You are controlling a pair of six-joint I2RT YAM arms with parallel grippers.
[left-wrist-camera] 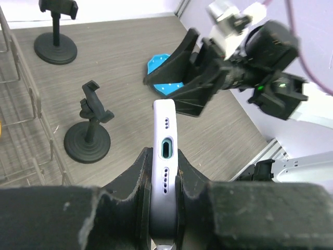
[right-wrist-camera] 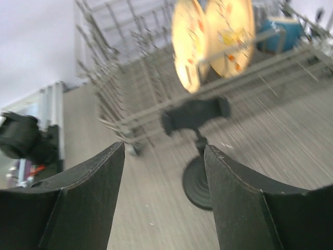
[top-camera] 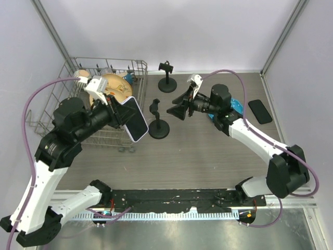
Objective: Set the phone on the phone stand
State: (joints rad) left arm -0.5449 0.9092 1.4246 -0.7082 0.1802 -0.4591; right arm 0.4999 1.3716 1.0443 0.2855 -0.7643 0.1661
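Note:
My left gripper [top-camera: 120, 112] is shut on a lilac-cased phone [top-camera: 136, 119] and holds it in the air, just left of the near black phone stand [top-camera: 158, 123]. In the left wrist view the phone's edge [left-wrist-camera: 165, 151] with its charging port sticks up between my fingers, and the stand [left-wrist-camera: 89, 136] is to the left below. My right gripper [top-camera: 178, 108] is open and empty, just right of the same stand, which shows blurred between its fingers [right-wrist-camera: 197, 156].
A second phone stand [top-camera: 166, 78] is at the back. A wire dish rack [top-camera: 78, 107] with plates is on the left. A black phone [top-camera: 260, 111] lies at the right edge, and a blue object [top-camera: 237, 107] under my right arm.

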